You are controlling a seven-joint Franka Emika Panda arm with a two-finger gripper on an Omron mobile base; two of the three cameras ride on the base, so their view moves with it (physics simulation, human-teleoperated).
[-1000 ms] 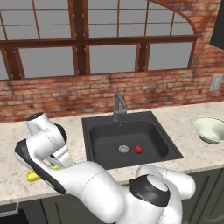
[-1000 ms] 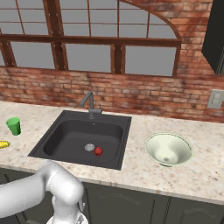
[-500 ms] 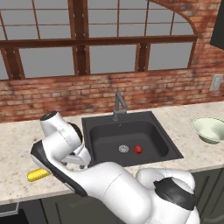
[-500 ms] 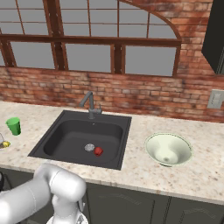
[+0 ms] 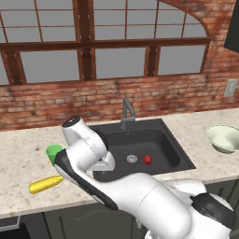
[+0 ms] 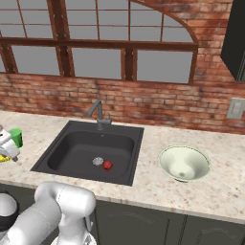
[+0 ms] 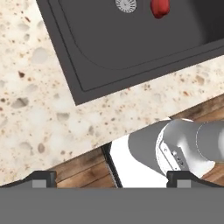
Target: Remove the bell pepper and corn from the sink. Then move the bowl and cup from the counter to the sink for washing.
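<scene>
Hand view looks down on the bell pepper (image 7: 159, 7), a glossy red body lying on the floor of the sink (image 7: 144, 48) just beside the round silver drain (image 7: 126, 4), ahead of the claw (image 7: 111, 178) and apart from it. The claw is spread wide and pinches nothing; its two dark fingertips (image 7: 41, 177) stand far apart over the front edge of the counter (image 7: 48, 109), short of the basin.

Left base view shows the corn (image 5: 45, 184) lying on the counter to the left of the sink, behind and to one side of the claw, with the green cup (image 5: 53, 151) near it. The bowl (image 5: 223, 138) rests on the counter well apart, on the far side of the basin. By this evidence the corn appears done; pepper, bowl and cup are not.

Right base view confirms the pepper (image 6: 107, 165) touching or nearly touching the drain (image 6: 97, 161), beneath the faucet (image 6: 98, 114).

Risks, as judgements: the pepper is small, round and glossy, so an off-centre closure could squirt it across the basin floor. A descent aimed too near the front could strike the sink wall. The arm's elbow sweeps close to the cup and corn, and a wide swing could knock either over or off the edge.
</scene>
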